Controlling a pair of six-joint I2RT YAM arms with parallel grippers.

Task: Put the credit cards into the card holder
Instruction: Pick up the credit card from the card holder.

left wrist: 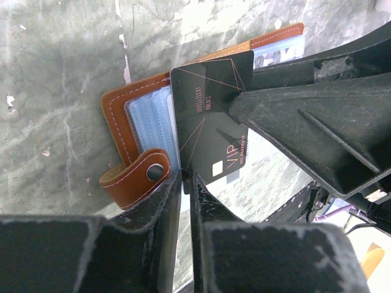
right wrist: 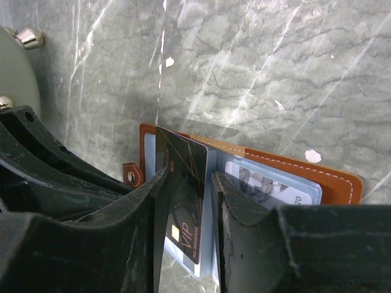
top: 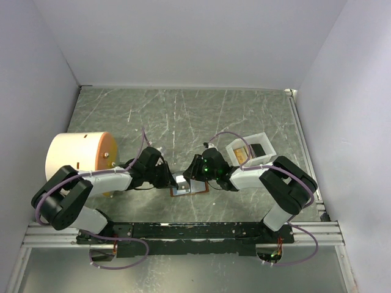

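1. While the holder (left wrist: 119, 122) lies open, blue sleeves up, close to the middle of the worktop's (top: 183, 116) near edge, both claws crowd over it.
2. A black card (left wrist: 211, 122) stands tilted over the holder's fold, its lower edge close above the sleeves. I'd say the step in hand is feeding it into one.
3. The right claw (right wrist: 189, 174) has a finger on each side of the card, but a gap shows beside one finger, so I cannot tell whether it truly pinches.
4. The left claw (left wrist: 186, 183) is drawn to a thin slit at the card's lower corner. Whether it nips anything I cannot tell.
5. Next, I reckon, the card's edge wants lining up with a sleeve mouth, then sliding in flat, with the holder pinned against skidding.
6. More cards (top: 244, 154) wait in the tray (top: 264, 139) toward the right edge, so the job looks far from done.
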